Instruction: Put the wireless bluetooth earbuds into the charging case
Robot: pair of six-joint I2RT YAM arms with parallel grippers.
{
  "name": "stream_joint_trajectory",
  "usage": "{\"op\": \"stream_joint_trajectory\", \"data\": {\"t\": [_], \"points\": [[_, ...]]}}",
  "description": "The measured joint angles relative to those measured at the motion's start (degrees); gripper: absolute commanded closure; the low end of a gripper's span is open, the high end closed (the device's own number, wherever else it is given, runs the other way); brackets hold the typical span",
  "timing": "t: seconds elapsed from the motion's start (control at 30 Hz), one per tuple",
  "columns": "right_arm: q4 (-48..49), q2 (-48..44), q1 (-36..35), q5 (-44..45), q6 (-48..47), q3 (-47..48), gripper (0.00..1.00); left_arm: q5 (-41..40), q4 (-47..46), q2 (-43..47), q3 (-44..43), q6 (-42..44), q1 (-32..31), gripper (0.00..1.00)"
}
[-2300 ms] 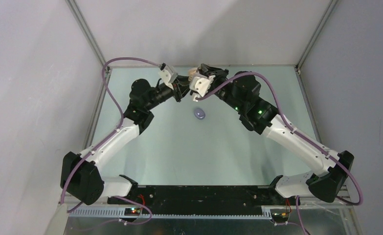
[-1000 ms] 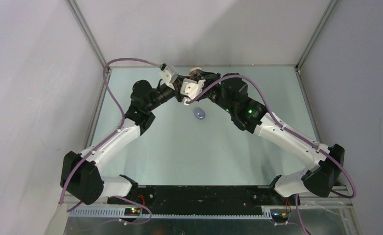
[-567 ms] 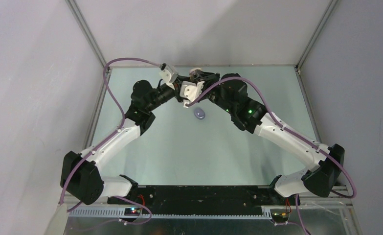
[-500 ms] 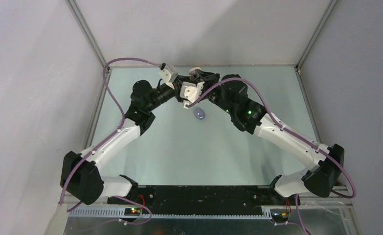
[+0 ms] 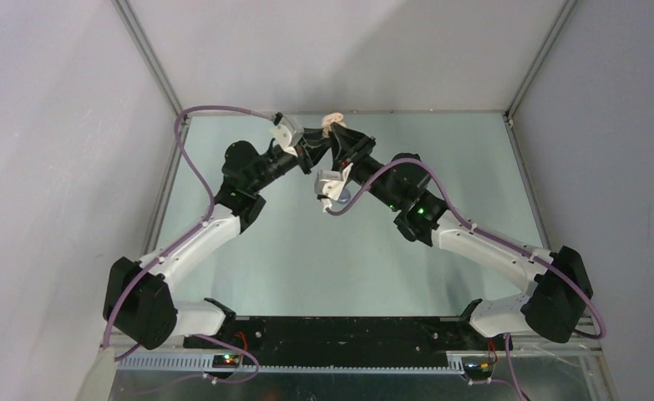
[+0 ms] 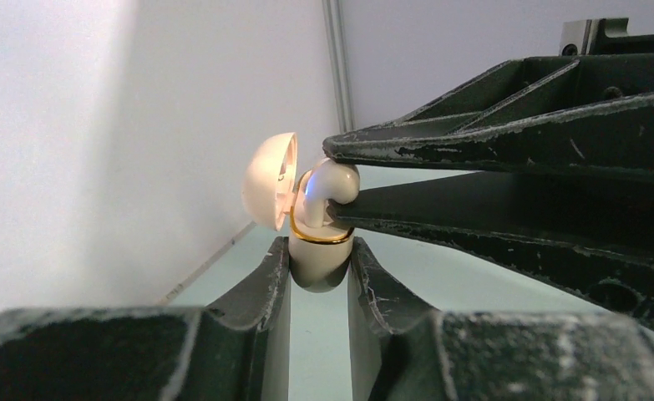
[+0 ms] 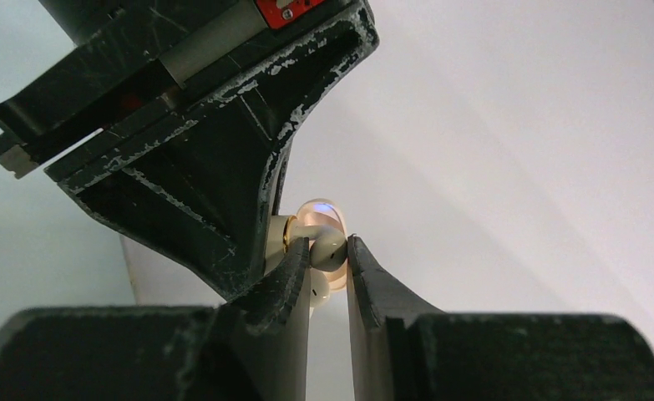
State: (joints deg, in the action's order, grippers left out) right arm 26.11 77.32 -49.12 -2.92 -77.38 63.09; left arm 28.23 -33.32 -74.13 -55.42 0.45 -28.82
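Two pinches: left hand (image 6: 318,248) on open cream case (image 6: 315,261), right hand (image 7: 327,246) on cream earbud (image 6: 333,185) at its mouth.

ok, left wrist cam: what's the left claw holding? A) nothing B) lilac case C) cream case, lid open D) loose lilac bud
C: the left claw is shut on the cream case, its lid swung open, while the right claw pinches a cream earbud at its mouth.

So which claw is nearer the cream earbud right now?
Right. The right claw pinches the cream earbud between its fingers. The left claw sits just below the bud, clamped on the cream case, whose lid is open.
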Motion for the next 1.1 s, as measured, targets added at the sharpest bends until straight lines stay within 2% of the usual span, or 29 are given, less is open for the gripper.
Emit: {"op": "stream_joint_trajectory", "data": {"t": [0.3,0.37,0.43,0.63,0.83,1.1], "points": [[2.6,0.0,0.3,-3.0,-4.4,-0.9,1.0,0.0,-3.1,0.0,0.5,6.7,-0.2,1.0],[2.6,0.0,0.5,-3.5,-5.4,-0.9,0.85,-0.1,-3.6,0.0,0.6,7.5,-0.2,1.0],[2.5,0.0,0.6,-3.8,-6.1,-0.9,0.75,-0.3,-3.7,0.0,0.6,7.7,-0.2,1.0],[1.2,-0.2,0.8,-4.0,-7.3,-0.8,0.54,-1.1,-3.3,0.0,0.8,7.6,-0.5,1.0],[-6.8,-3.1,2.0,-5.6,-5.6,0.7,0.39,-0.9,-2.6,0.0,1.6,7.6,-0.7,1.0],[-18.5,-4.3,2.1,-6.6,-1.8,1.9,0.34,0.4,-6.0,0.3,1.6,7.5,-0.9,1.0]]}}
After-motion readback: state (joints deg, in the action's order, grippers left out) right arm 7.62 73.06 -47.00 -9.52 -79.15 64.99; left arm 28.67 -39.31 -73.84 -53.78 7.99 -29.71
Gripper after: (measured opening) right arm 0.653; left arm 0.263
